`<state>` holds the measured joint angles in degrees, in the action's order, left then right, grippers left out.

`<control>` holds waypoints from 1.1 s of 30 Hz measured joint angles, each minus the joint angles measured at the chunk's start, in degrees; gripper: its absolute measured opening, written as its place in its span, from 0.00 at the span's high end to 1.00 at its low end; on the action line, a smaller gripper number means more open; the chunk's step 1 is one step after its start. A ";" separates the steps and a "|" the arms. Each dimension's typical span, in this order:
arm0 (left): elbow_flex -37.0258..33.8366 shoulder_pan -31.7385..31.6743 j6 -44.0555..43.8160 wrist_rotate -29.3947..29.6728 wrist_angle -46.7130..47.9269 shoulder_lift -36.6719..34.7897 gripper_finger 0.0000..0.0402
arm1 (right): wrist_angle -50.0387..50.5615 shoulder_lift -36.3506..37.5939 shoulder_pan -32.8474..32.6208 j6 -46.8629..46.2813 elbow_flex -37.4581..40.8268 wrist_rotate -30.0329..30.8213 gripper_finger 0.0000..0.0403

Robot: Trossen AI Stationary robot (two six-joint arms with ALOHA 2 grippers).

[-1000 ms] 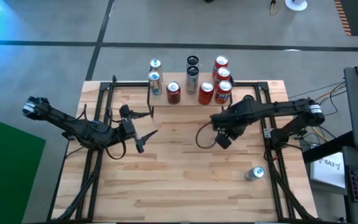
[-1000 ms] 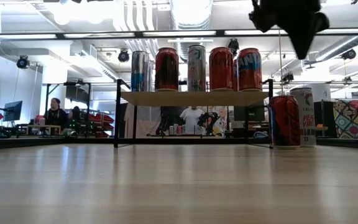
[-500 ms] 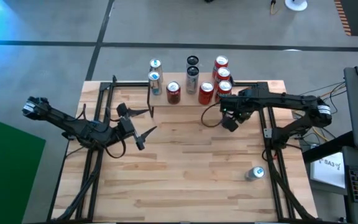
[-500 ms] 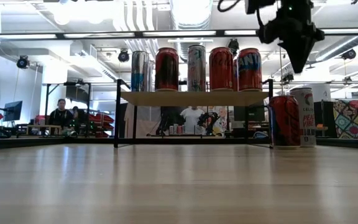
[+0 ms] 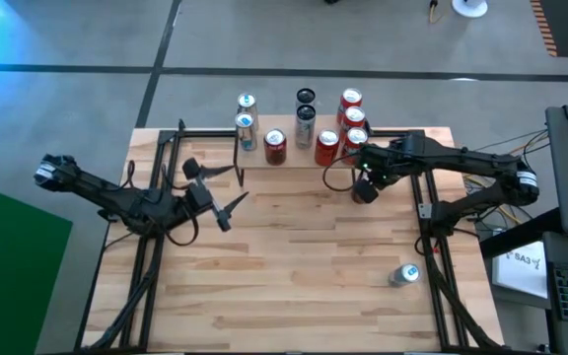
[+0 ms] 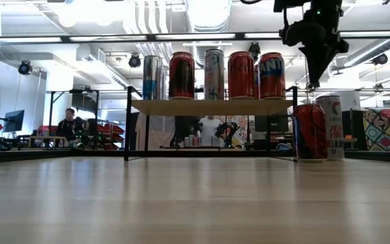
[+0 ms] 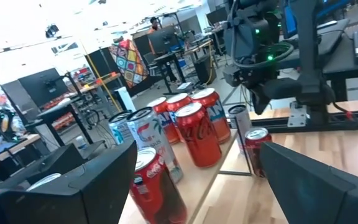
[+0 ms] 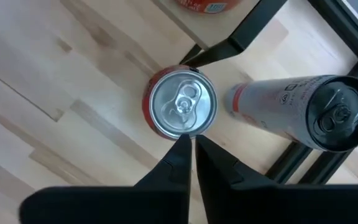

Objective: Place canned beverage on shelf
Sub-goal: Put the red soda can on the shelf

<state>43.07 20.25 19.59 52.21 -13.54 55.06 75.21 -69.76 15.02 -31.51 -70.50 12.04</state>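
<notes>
We see the bench (image 5: 294, 266), slatted light wood, under both arms. At its far edge, ahead of the right tool, stands the shelf (image 6: 212, 107), a pale plank on thin black legs (image 6: 127, 122). On the plank in the low view are a silver-blue can (image 6: 152, 77), a red can (image 6: 181, 75), a tall slim can (image 6: 214, 74) and two more red cans (image 6: 241, 74) at the end nearest the right tool.

The right arm (image 5: 461, 163) reaches in from the bench's right side. The right tool (image 5: 365, 189) hangs fingers-down just past the shelf's right end, pinched almost completely shut and holding nothing. Directly below its fingertips (image 8: 185, 149) sits a red canned beverage (image 8: 183, 103), upright on the bench, silver lid and pull tab facing up, not on the shelf. In the low view this can (image 6: 310, 131) stands just outside the shelf's right leg, tool tips above its lid and apart from it. Just beside it on the far side from the shelf is a white slim can (image 8: 303, 115) with a dark lid, also upright.

The left arm (image 5: 97, 192) waits over the bench's left part, well apart from the right tool. The left tool (image 5: 220, 197) is spread wide and empty, pointing toward the shelf.

One more silver can (image 5: 403, 275) stands upright, well behind the right tool, near the right bench edge.

In the room beyond, a person (image 6: 65, 125) sits at a desk.
</notes>
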 joint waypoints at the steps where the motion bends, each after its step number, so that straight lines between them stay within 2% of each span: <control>1: 0.00 -0.23 0.32 0.00 -0.12 0.00 0.19 | -0.12 -0.11 0.02 0.03 0.00 -0.03 0.94; 4: 0.00 -0.71 0.76 0.00 -0.19 -0.01 0.19 | -0.15 -0.83 0.02 -0.09 0.01 -0.50 0.84; 13: 0.00 -1.81 2.18 0.14 -0.19 -0.05 0.19 | -1.33 -3.58 0.01 -1.61 0.13 0.00 0.43; 18: 0.00 -2.05 3.04 3.19 -0.18 -0.05 0.19 | -1.89 -3.50 0.01 -3.54 0.13 0.04 0.27; 25: 0.00 -2.10 3.87 4.20 -0.16 -0.05 0.19 | -2.61 -3.52 -0.08 -5.15 2.85 2.05 0.15; 33: 0.00 -2.15 3.94 4.24 -0.16 -0.05 0.19 | -10.23 -3.52 -0.10 -6.12 8.67 2.58 0.12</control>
<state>43.07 18.11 23.53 56.45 -13.69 55.00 64.98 -73.28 14.92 -37.63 -61.83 14.61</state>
